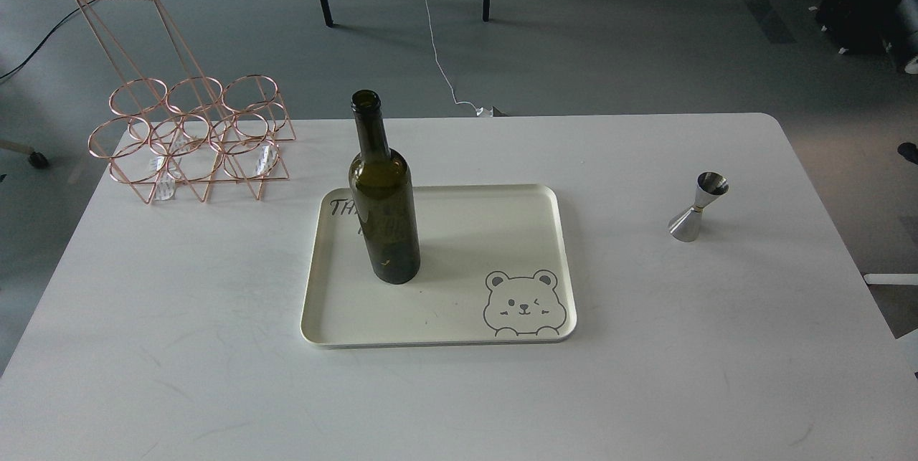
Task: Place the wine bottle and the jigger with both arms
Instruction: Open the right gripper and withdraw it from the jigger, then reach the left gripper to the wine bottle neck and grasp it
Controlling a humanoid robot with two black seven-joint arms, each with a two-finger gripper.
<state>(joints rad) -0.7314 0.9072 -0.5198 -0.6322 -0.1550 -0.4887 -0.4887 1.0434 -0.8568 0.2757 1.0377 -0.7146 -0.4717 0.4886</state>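
Note:
The dark olive-green wine bottle (384,203) stands upright on the left half of a cream tray (502,239) in the middle of the white table. The small silver jigger (698,206) stands upright on the table to the right of the tray, apart from it. Neither arm nor gripper shows in the head view.
A rose-gold wire bottle rack (188,135) stands at the table's back left corner. The tray has a bear drawing (523,303) at its front right. The table's right edge (835,217) runs close to the jigger. Chair legs and cables lie on the floor behind.

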